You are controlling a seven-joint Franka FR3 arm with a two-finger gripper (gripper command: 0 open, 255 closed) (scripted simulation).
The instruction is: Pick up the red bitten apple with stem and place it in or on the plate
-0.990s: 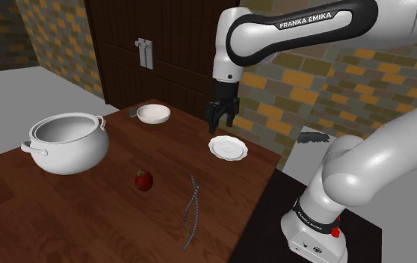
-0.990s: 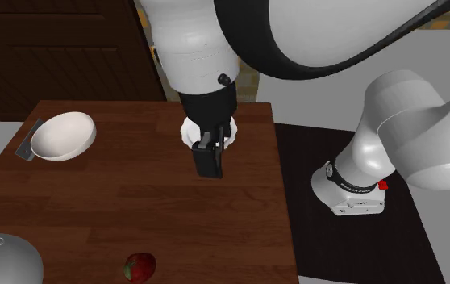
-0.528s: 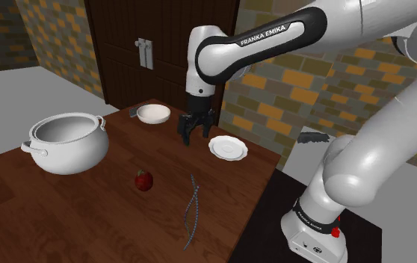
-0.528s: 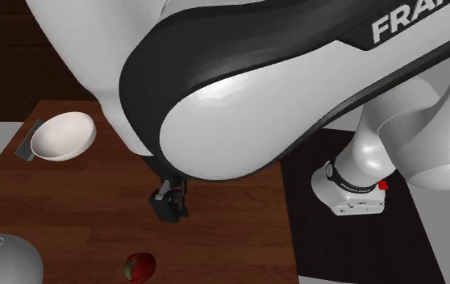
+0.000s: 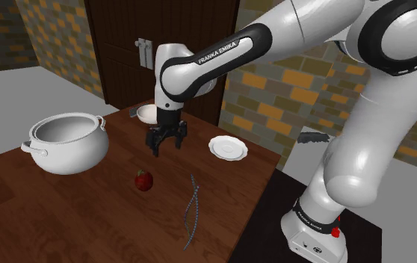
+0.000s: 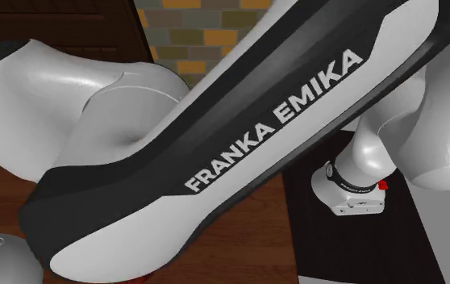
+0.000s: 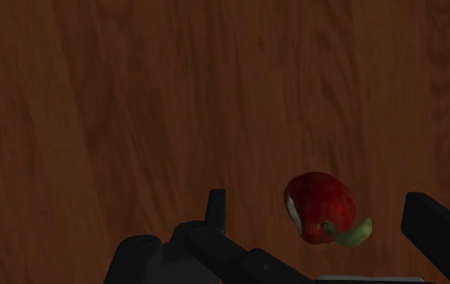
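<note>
The red bitten apple lies on the dark wooden table, its pale bite and green stem facing the wrist camera. My black gripper hangs open in the air above the table, a little beyond the apple and to the shoulder view's right of it. In the wrist view the apple sits on the wood below the gripper, between the spread fingers, which do not touch it. The white plate rests near the table's right edge in the shoulder view.
A large white pot with handles stands at the shoulder view's left. A white bowl sits at the table's far end, partly behind the arm. A thin chain-like thing lies near the front. The arm blocks most of the second exterior view.
The gripper has swung from beside the plate toward the shoulder view's left and lower, ending above the apple. The arm now covers the second exterior view. Apple and plate have not moved.
</note>
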